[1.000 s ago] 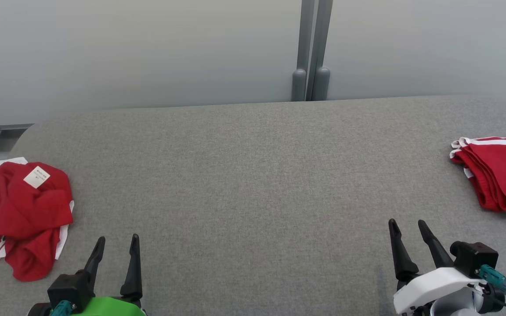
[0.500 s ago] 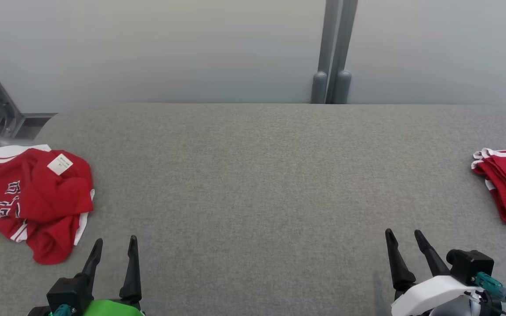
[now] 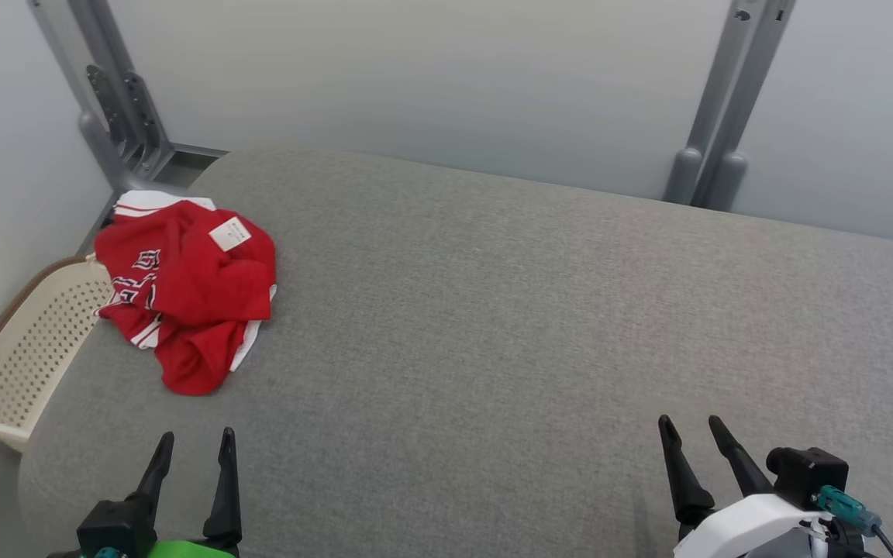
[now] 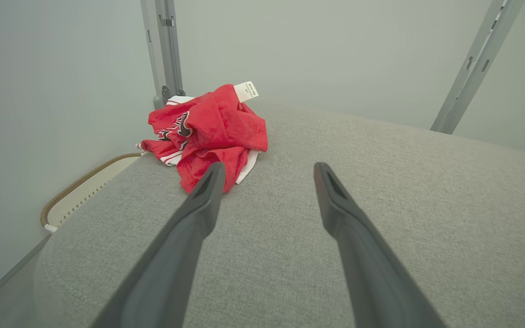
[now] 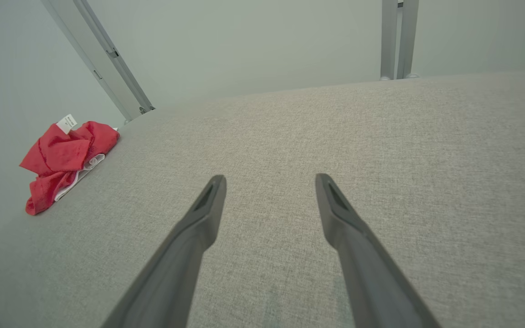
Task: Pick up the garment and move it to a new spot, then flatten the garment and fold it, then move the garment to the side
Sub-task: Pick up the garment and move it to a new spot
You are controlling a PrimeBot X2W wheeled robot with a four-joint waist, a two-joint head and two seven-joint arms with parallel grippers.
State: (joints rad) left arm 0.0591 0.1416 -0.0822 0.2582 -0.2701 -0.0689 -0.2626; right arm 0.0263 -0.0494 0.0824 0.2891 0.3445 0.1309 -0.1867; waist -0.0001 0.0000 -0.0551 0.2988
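Observation:
A crumpled red garment [image 3: 187, 291] with white trim, dark lettering and a white tag lies near the far left corner of the grey padded table [image 3: 508, 325]. The left wrist view has the garment [image 4: 208, 132] just beyond its fingers; in the right wrist view the garment [image 5: 64, 159] sits far off to the left. My left gripper [image 3: 193, 442] hovers open near the front left edge, short of the garment, with nothing between its fingers. At the front right my right gripper [image 3: 691, 428] is open too and holds nothing.
A cream perforated basket [image 3: 28, 349] with a brown rim stands beside the table's left edge, below the garment. Grey metal posts [image 3: 714, 116] and a bracket [image 3: 125, 116] rise behind the table against pale walls.
The camera has turned to the left: the garment now sits nearer the middle of the head view and the folded red garment at the right has left it. Both grippers stay open.

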